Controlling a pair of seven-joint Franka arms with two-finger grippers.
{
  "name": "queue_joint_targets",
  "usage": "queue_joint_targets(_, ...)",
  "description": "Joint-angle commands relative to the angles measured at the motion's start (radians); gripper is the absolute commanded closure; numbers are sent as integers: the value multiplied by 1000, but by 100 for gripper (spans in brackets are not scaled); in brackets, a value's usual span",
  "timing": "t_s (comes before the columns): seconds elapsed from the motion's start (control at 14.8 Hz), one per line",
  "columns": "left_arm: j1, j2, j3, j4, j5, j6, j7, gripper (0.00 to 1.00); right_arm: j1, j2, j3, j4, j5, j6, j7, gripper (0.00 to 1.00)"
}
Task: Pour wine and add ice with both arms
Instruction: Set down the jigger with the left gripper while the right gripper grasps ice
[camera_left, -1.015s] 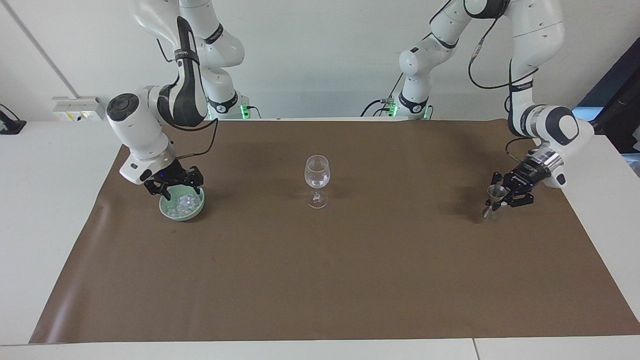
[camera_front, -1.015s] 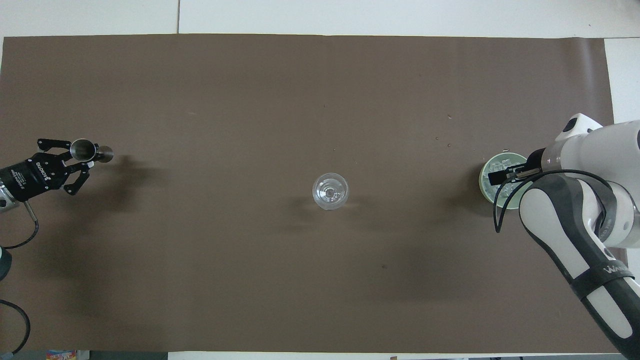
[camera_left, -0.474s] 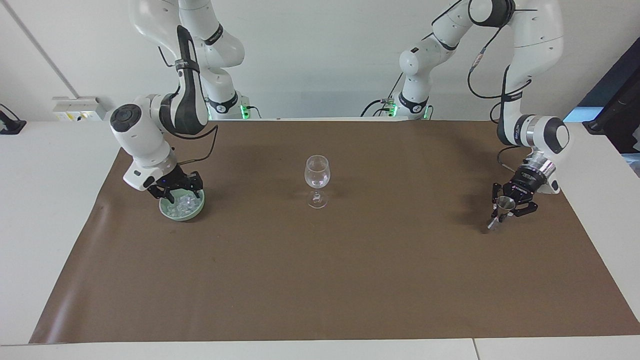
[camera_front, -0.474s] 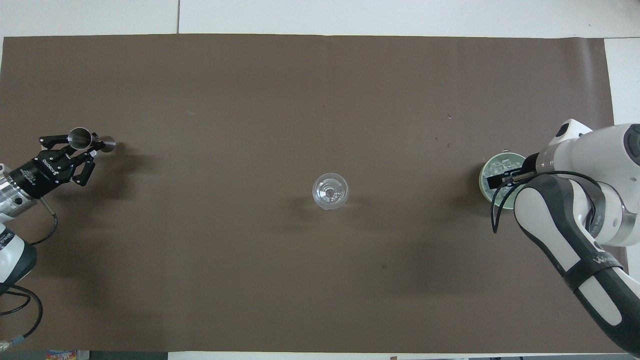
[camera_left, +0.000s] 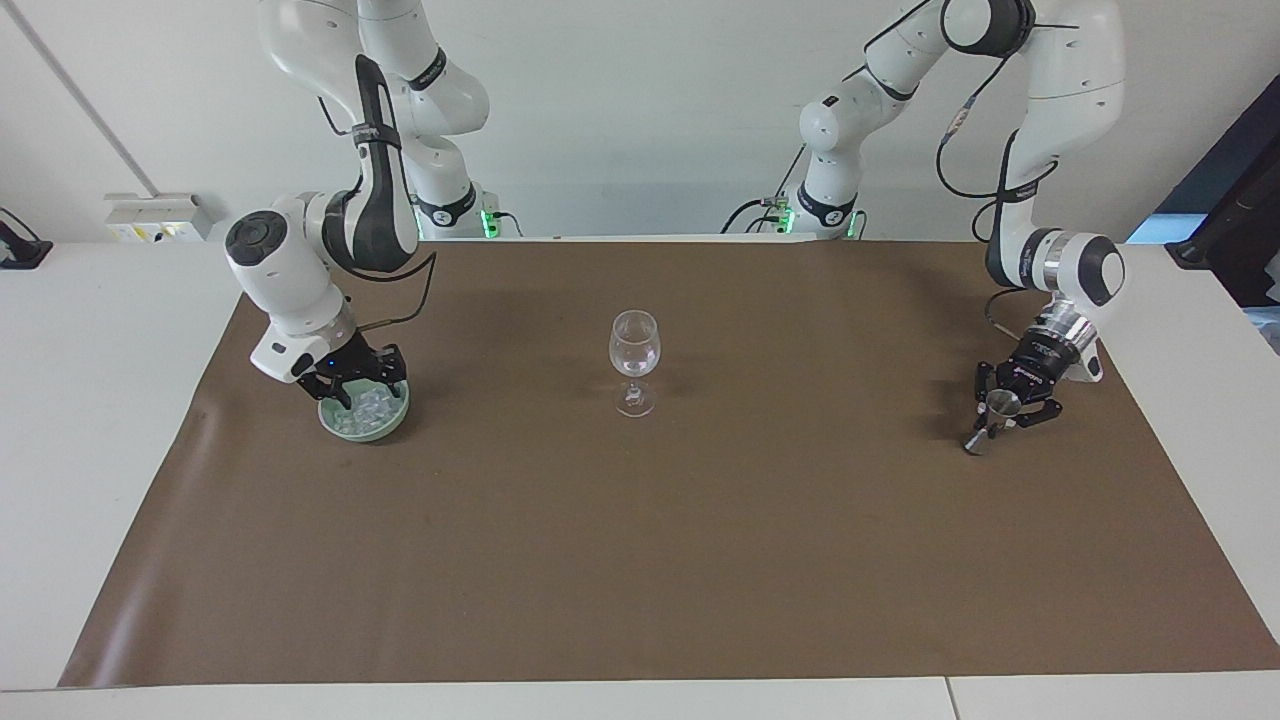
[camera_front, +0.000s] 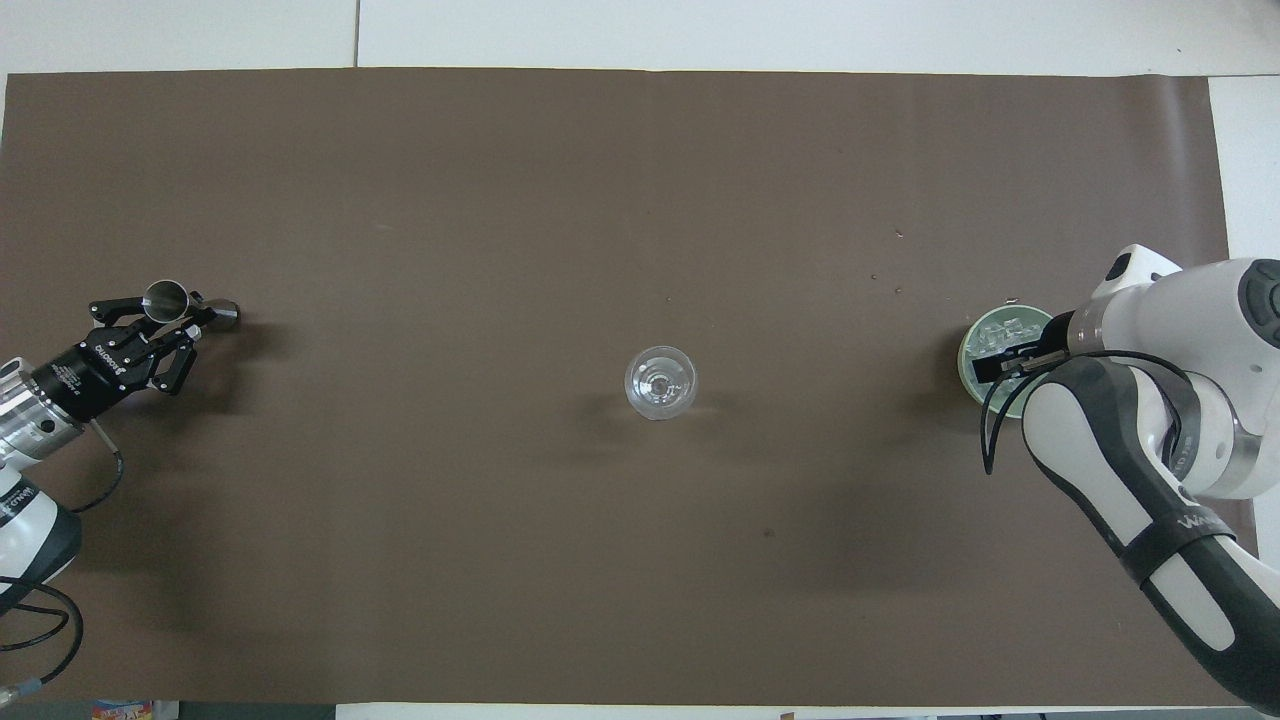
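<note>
Since a second ago, your left arm has lowered its end effector (camera_left: 1000, 413) a little, tilting the steel jigger (camera_left: 990, 418) so its foot now sits at the brown mat (camera_left: 640, 560); your right arm has drawn more upright over the green bowl (camera_left: 364, 417), and its end effector (camera_left: 352, 388) has narrowed somewhat.

Left end effector: clamped tight on the jigger at the waist, down at the mat near the left arm's end of the counter; whether the foot actually touches the mat cannot be told. In the overhead view the jigger (camera_front: 178, 304) leans with its open cup toward the end effector (camera_front: 165, 322).

Right end effector: fingers apart, dipped into the bowl among the ice (camera_left: 370, 405); you cannot tell from either view whether a cube sits between them. In the overhead view the black fingers (camera_front: 1010, 360) lie across the bowl (camera_front: 975, 345), covering part of the heap.

Ice: a heap of clear cubes lying in the green bowl, at the right arm's end of the counter.

Between the two, a stemmed wine glass (camera_left: 634, 362) stands upright on the mat at mid-counter, well apart from both end effectors.
</note>
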Motion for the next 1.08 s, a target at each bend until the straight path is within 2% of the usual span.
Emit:
queue_joint_targets(0.0,16,-40,-7,-47,-25,-5,-8,100,-24,-13,8,-25,24,22,-44,24)
queue_joint_targets(0.07,22,-43,-7,-47,-23,-7,-8,36,-24,-13,8,-25,23,22,-44,27)
queue_joint_targets(0.14,25,-43,-7,-47,-23,-13,-10,0,-24,-13,8,-25,24,21,-44,30)
queue_joint_targets(0.34,42,-65,2,-51,-2,-33,-21,0,-30,-13,8,-23,24,16,-55,33)
queue_joint_targets(0.54,52,-100,7,-62,82,-35,-31,0,-32,-13,8,-19,24,9,-55,33)
queue_joint_targets(0.74,82,-134,12,-42,295,-36,-30,0,-32,-13,8,-17,24,7,-56,34)
queue_joint_targets(0.95,69,-189,13,43,562,-38,-41,0,-32,-13,8,-16,24,7,-56,39)
queue_joint_targets(1.02,57,-210,12,77,666,-50,-45,0,-32,-13,8,-16,24,7,-56,44)
